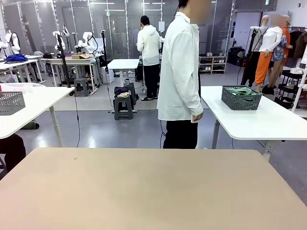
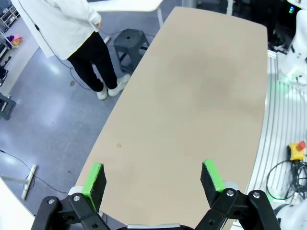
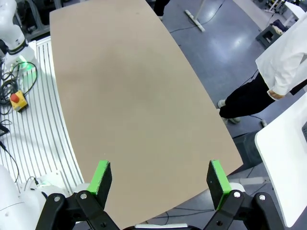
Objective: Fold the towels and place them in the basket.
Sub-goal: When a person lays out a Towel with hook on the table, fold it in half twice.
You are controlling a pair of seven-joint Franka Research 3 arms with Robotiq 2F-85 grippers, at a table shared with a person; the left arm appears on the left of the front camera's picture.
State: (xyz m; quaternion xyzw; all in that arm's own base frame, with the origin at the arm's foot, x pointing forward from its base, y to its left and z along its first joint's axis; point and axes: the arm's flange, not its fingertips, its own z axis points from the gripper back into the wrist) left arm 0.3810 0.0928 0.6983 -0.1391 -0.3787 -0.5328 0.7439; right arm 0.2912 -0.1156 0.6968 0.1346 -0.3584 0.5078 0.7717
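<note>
Well, from where I stand the beige table (image 1: pixel 144 191) takes up the whole lower half of the front view, and both arms hang above it, waiting. In the left wrist view the left end effector (image 2: pixel 153 173) sits at the bottom of the frame with its green pads (image 2: pixel 95 178) spread wide. It has hold of nothing, and there is just plain table top between the fingers. The right end effector (image 3: pixel 159 175) is the same at the bottom of its own view, fully spread and carrying nothing. I take it they are held open and high like this so they are ready for a cloth once one is laid down.

The basket (image 1: pixel 241 101) is on a white side table (image 1: pixel 273 124) at the right of the front view, well apart from the beige table. The towels (image 1: pixel 240 90) lie heaped inside it as a greenish-grey bundle showing above the rim. I cannot tell how many there are, or whether any is folded. They look parked there as supply, out of the arms' way.

The person (image 1: pixel 180 72) in a white coat stands side-on at the centre of the frame, between the beige table and the side table, with one hand (image 1: pixel 196 116) hanging loose by the hip. To my eye the folding has not yet begun, and the basket has to come across first.
</note>
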